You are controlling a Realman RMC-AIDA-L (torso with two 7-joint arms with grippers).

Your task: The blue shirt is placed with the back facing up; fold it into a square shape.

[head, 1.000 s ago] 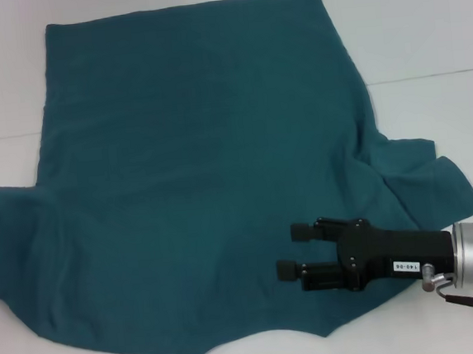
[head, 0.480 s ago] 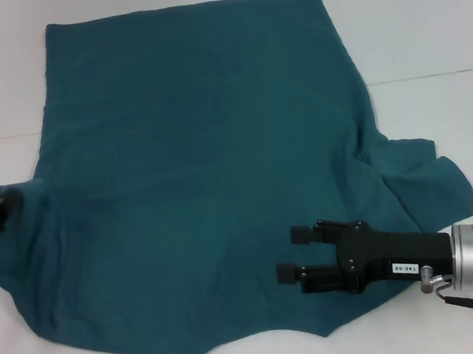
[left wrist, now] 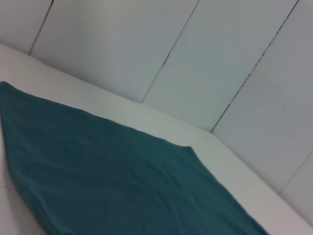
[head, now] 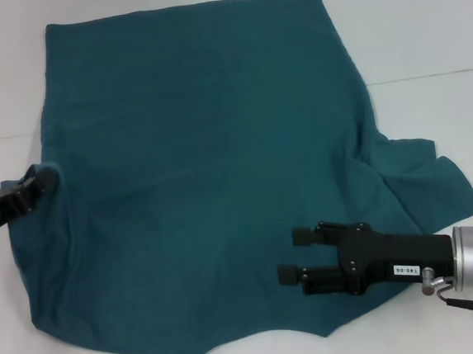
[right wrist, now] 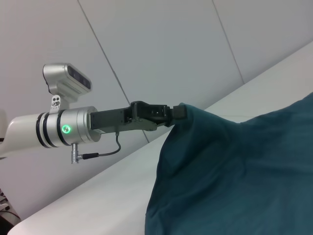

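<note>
Left hand [head: 44, 177] pinching blue shirt [head: 211, 171] sleeve

White table [head: 422, 28] across the whole scene, plain and matte, bare along the far edge and on the right and near-left sides. Thin dark seam [head: 426, 76] running left to right across the far half of the top, visible at both sides. Beyond the far edge, a pale wall [left wrist: 220, 49] of large flat panels, split by narrow dark joints [left wrist: 171, 49]. Same panelled wall [right wrist: 195, 39] standing behind the table's left edge [right wrist: 98, 191].
</note>
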